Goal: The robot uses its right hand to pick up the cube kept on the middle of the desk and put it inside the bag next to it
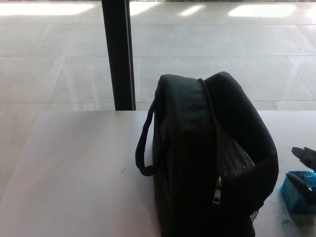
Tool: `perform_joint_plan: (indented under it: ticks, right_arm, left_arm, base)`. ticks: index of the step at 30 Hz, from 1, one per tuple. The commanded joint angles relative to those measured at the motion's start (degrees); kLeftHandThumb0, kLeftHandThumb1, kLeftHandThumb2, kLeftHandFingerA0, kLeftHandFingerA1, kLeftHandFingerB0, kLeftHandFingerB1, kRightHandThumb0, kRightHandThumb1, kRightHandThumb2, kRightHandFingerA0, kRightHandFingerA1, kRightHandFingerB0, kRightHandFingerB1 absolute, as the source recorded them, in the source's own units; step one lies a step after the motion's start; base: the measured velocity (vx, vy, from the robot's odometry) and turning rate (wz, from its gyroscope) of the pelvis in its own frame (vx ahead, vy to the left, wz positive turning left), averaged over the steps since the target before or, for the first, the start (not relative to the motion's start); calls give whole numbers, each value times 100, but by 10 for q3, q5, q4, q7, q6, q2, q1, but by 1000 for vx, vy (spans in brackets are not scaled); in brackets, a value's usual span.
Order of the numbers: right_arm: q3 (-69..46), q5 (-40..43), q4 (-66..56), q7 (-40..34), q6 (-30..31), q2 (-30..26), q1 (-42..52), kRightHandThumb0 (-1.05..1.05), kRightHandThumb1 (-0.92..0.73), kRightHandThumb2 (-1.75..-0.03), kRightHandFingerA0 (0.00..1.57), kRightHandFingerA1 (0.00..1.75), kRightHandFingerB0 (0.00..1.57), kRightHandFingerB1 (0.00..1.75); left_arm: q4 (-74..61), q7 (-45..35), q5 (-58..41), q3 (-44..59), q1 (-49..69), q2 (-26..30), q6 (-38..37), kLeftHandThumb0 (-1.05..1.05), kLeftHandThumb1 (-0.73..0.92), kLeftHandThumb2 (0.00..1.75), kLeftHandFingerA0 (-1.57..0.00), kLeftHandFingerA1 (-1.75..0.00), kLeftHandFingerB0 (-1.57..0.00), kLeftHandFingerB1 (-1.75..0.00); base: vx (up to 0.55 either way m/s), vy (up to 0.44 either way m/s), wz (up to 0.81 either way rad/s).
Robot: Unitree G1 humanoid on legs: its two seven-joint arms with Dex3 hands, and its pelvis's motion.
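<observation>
A small cube [297, 198] wrapped in shiny, crinkled turquoise foil sits on the pale desk [74, 173] at about 4 o'clock from the bag [207, 158], just beside its open end. The bag is black, unzipped, with a carry handle [144, 143] at its 9 o'clock side. The right hand [305, 170] enters from 3 o'clock, two dark fingers [301, 183] spread apart over the cube, holding nothing.

Single head view, angled down and forward, close over desk [74, 168] and bag [197, 163], floor [59, 59] beyond.
</observation>
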Motion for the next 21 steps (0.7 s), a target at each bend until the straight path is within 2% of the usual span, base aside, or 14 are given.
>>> perform_joint_plan:
  ticks: [1,3,4,5,6,7,8,10,11,14,16,18,19,21]
  right_arm:
    - [-1,-18,-21,3,8,13,10,-105,-72,-102,0,0,0,5]
    - [-2,-16,-23,6,6,19,11,-105,-70,-102,0,0,0,6]
    - [1,-20,-19,9,6,18,9,-104,-68,-101,0,0,2,7]
    - [11,-32,-13,11,3,14,6,-101,-68,-112,0,17,0,8]
    - [11,-33,-12,12,3,14,5,-101,-68,-112,0,17,0,8]
    - [18,-39,-13,19,4,9,4,-100,-84,-65,0,0,0,13]
    - [22,-43,-12,22,11,7,2,-103,-67,-109,0,15,0,5]
    - [32,-55,-12,31,17,0,-1,-102,-66,-107,0,15,0,4]
    - [39,-65,-7,33,37,-2,-6,-91,-57,-94,0,19,0,10]
    - [49,-60,0,73,74,-13,-13,-91,-52,-81,0,11,9,3]
    - [66,-70,7,95,75,-24,-18,-91,-51,-77,0,6,13,2]
    - [99,-87,8,128,71,-44,-20,-82,-46,-72,0,4,13,9]
    - [104,-89,5,133,68,-49,-19,-80,-46,-73,0,5,6,13]
    - [112,-92,3,137,68,-53,-20,-80,-46,-73,0,5,6,13]
  left_arm:
    - [0,-1,1,-1,-2,15,9,-56,54,90,-26,-59,-25,-55]
    - [0,-3,4,-4,0,16,4,-57,55,91,-27,-59,-24,-54]
    - [2,-6,5,-9,-2,16,3,-50,75,62,-28,-53,-29,-45]
    - [1,-4,4,-8,-2,16,5,-57,56,91,-26,-59,-24,-54]
    - [1,-3,3,-9,-2,16,5,-57,56,91,-26,-59,-24,-54]
    - [2,-4,2,-8,-3,16,5,-56,56,91,-26,-58,-26,-55]
    - [7,-5,3,-7,-5,18,1,-58,56,91,-26,-58,-27,-55]
    - [8,-2,3,-7,-7,19,3,-58,56,90,-26,-58,-27,-55]
    - [11,-1,2,-6,-11,21,6,-59,57,91,-27,-59,-28,-56]
    - [14,5,2,-4,-14,20,9,-59,56,90,-30,-60,-28,-55]
    - [15,-1,4,-9,-13,23,5,-60,55,91,-27,-59,-23,-53]
    - [11,2,5,-9,-12,23,6,-57,54,90,-28,-59,-23,-53]
    - [11,3,4,-9,-13,22,7,-57,54,90,-27,-59,-24,-53]
    - [10,5,4,-9,-13,22,9,-57,54,90,-27,-59,-24,-53]
  base:
    - [0,0,0]
    - [0,0,0]
    - [0,0,0]
    - [0,0,0]
    - [0,0,0]
    - [0,0,0]
    - [0,0,0]
    - [0,0,0]
    - [0,0,0]
    - [0,0,0]
    - [0,0,0]
    - [0,0,0]
    - [0,0,0]
    - [0,0,0]
